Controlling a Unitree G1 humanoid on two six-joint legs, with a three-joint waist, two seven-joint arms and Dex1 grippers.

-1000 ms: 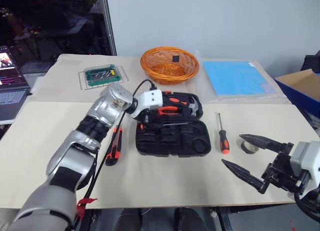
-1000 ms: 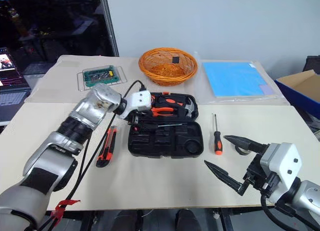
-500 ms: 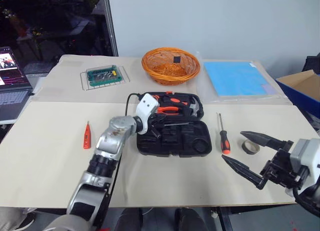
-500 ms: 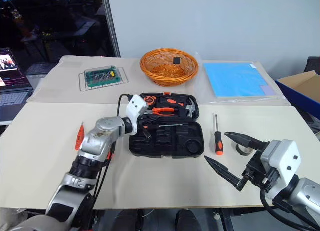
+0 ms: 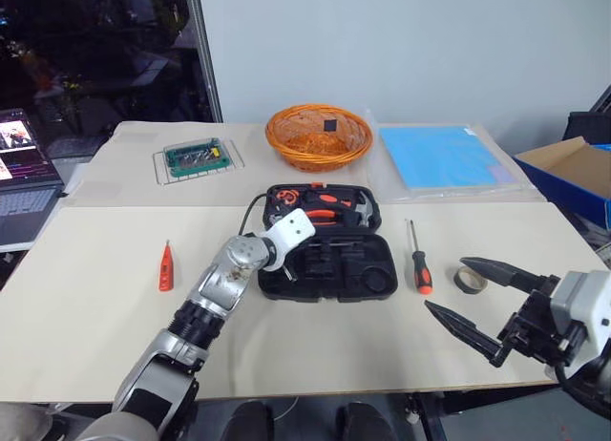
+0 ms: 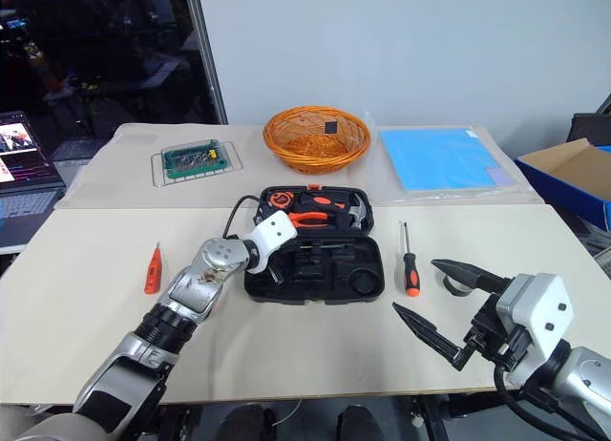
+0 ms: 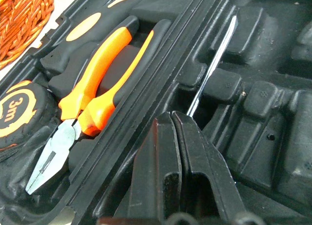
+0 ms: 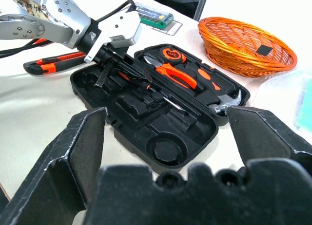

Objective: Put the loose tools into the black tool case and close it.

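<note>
The black moulded plastic tool case (image 5: 328, 254) is lying open at the middle of the cream-covered bench (image 5: 86, 326), its lid half at 12 o'clock and its tray half nearer the robot. The left pincer (image 8: 108, 64) is being held closed at the case's 9 o'clock edge, its fingers (image 7: 187, 157) pressed together over a recess where a thin steel screwdriver shaft (image 7: 210, 66) is resting; whether anything is being gripped cannot be told. In the lid, orange-handled pliers (image 7: 92, 96) and a round tape measure marked "3m" (image 7: 19, 110) are being kept in their recesses.

A small orange tester screwdriver (image 5: 165, 266) is lying at 9 o'clock of the case, and an orange-black utility knife (image 8: 53, 62) just beside that same edge. At 3 o'clock a black-and-orange-handled screwdriver (image 5: 418, 261) is lying, with a small grey tape roll (image 5: 469, 280) further out. The right pincer (image 5: 485, 303) is being held wide open near the roll, gripping nothing.
</note>
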